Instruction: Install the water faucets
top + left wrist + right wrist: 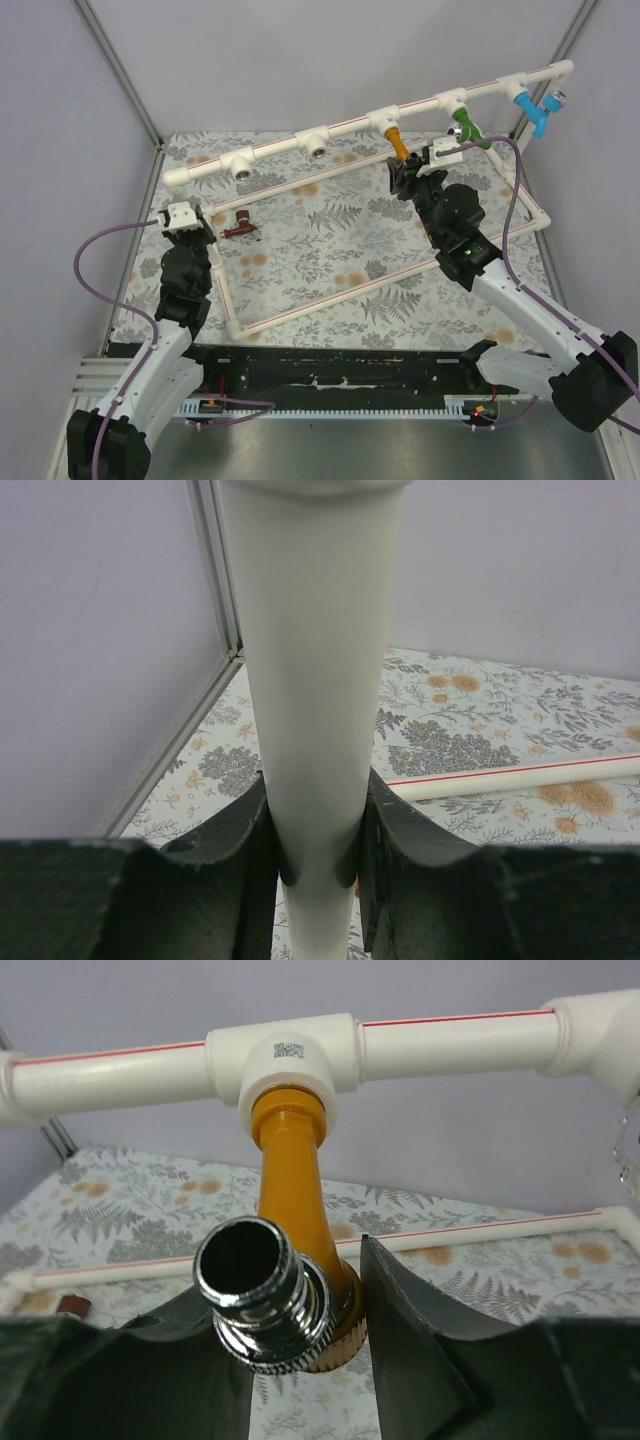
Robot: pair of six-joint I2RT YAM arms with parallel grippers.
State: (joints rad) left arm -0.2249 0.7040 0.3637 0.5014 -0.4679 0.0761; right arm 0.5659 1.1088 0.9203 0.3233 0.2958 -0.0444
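the orange-yellow plastic faucet (pixel 290 1200) with a silvery threaded metal end sits with its neck inside a white tee fitting (pixel 285 1055) on the upper white pipe (pixel 340 125) of the frame, and its metal end points down and toward the arms. the right gripper (pixel 280 1275) is at this metal end, with one dark finger on each side of it. the right finger is just beside the orange collar, but the other finger is partly hidden behind the metal, so i cannot tell if the jaws really press on the faucet or only stand around it

the dark reddish-brown faucet (pixel 240 228) lies on its side on the table (pixel 330 250), which has a fern and flower pattern. it is inside the rectangle of the pipe frame, near the left side, and no gripper touches it

the left gripper (pixel 318 865) is closed on the white pipe (pixel 315 680) at the left side of the frame, and both finger pads press against it

further right on the upper pipe, a green tap (pixel 465 125) and a light blue tap (pixel 530 108) sit in their own fittings
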